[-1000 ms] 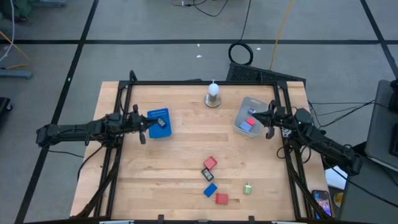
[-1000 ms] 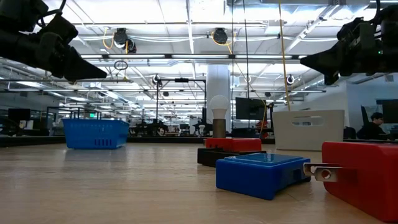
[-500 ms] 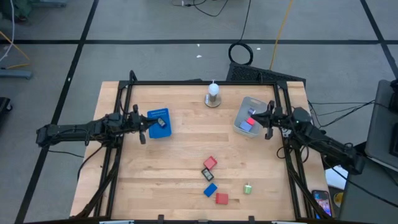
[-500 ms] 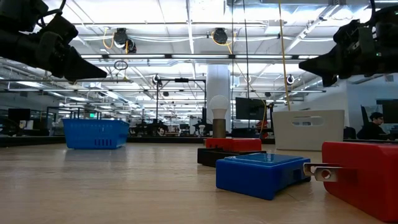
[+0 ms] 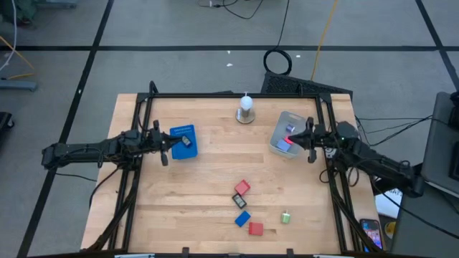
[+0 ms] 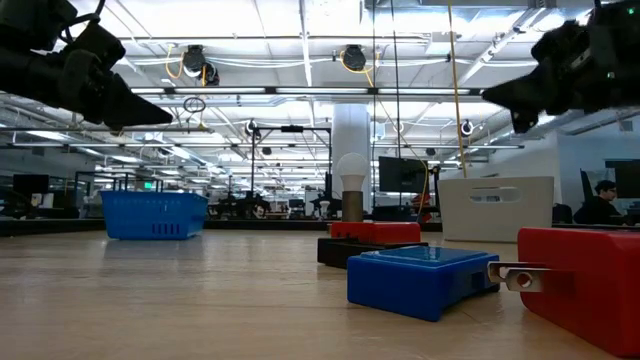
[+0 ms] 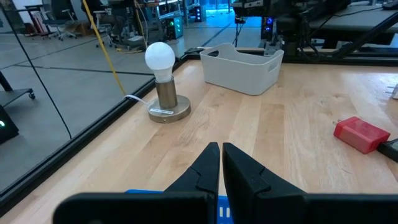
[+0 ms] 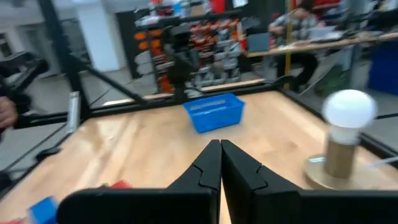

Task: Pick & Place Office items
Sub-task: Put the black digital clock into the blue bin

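Several office items lie near the table's front: a red piece, a black one, a blue one, another red one and a green one. A red piece and a blue piece lie inside the grey tub. My right gripper is shut and hovers over the tub's right side, well above the table. My left gripper is shut and hangs above the flat blue box, raised high.
A bulb lamp stands at the far edge between box and tub. A black frame rail runs around the tabletop. Bare wood lies in the middle of the table. A person sits far off in the room.
My right gripper has shifted a little toward the table's left, farther over the tub, and has risen slightly. It has stayed shut.
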Robot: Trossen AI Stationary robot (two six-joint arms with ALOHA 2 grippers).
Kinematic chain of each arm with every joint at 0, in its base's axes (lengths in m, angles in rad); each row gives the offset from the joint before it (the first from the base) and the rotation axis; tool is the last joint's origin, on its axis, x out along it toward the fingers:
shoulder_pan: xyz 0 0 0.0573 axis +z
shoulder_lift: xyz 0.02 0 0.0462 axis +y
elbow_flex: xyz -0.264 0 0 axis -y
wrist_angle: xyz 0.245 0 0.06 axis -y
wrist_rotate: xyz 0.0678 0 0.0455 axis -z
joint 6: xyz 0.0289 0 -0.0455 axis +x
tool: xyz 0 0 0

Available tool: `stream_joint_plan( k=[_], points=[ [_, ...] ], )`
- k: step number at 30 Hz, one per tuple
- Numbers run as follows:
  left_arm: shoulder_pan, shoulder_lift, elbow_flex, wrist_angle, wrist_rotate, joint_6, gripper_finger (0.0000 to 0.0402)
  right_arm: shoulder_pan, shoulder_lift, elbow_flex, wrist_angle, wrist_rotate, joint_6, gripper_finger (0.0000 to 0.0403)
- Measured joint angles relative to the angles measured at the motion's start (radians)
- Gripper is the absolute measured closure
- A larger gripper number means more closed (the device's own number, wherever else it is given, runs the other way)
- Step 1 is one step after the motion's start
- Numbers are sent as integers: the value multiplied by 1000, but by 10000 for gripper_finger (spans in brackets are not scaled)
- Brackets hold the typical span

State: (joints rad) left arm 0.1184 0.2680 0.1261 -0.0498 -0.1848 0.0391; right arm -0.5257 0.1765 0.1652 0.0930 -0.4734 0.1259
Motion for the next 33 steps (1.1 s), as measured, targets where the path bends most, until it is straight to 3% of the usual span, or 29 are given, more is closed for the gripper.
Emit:
stream_joint_plan(
  k=[7,12,18,25,33],
  points=[
    [0,0,0,0,0,-16,378,147,131,204,-219,41,-17,403],
    [0,0,0,-1,0,-16,378,286,229,311,-385,163,-44,403],
    [0,0,0,-1,0,-21,378,427,313,347,-398,312,-67,403],
    [0,0,0,0,20,-46,378,470,324,348,-397,416,-115,403],
    [-28,81,31,68,88,-55,378,469,283,348,-398,422,-161,403]
  ],
)
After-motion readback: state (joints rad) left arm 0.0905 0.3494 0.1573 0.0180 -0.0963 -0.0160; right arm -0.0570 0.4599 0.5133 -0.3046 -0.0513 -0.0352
